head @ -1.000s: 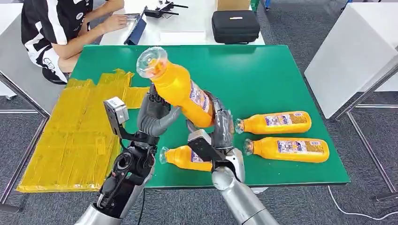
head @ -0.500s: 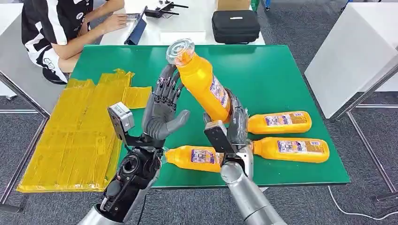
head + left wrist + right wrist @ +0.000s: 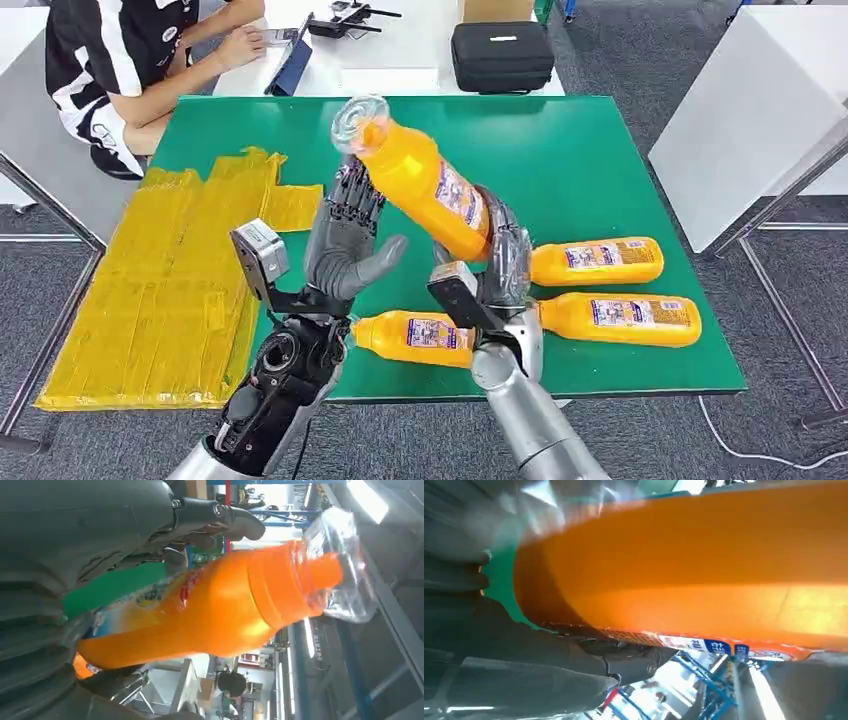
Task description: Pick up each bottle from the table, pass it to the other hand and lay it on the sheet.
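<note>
My right hand [image 3: 495, 265] grips the base of an orange bottle [image 3: 425, 190] with a clear cap, held above the green table [image 3: 560, 160] and tilted up to the left. Close up, the bottle's orange body [image 3: 704, 570] lies against my right hand's fingers [image 3: 614, 662]. My left hand [image 3: 345, 240] stands open beside it, fingers upright behind the bottle's neck and thumb out below the body. From the left wrist, the bottle [image 3: 215, 615] crosses in front of the left fingers [image 3: 220, 520]. The yellow sheet [image 3: 170, 280] covers the table's left side.
Three more orange bottles lie on the table: one [image 3: 410, 335] near the front edge under my hands, two [image 3: 595, 262] [image 3: 615, 318] to the right. A person [image 3: 110, 60] sits at the back left. A black case [image 3: 500, 55] is on the far white table.
The right hand first carried the bottle right, then tipped its cap back left towards the left hand. The left hand's fingers stayed open.
</note>
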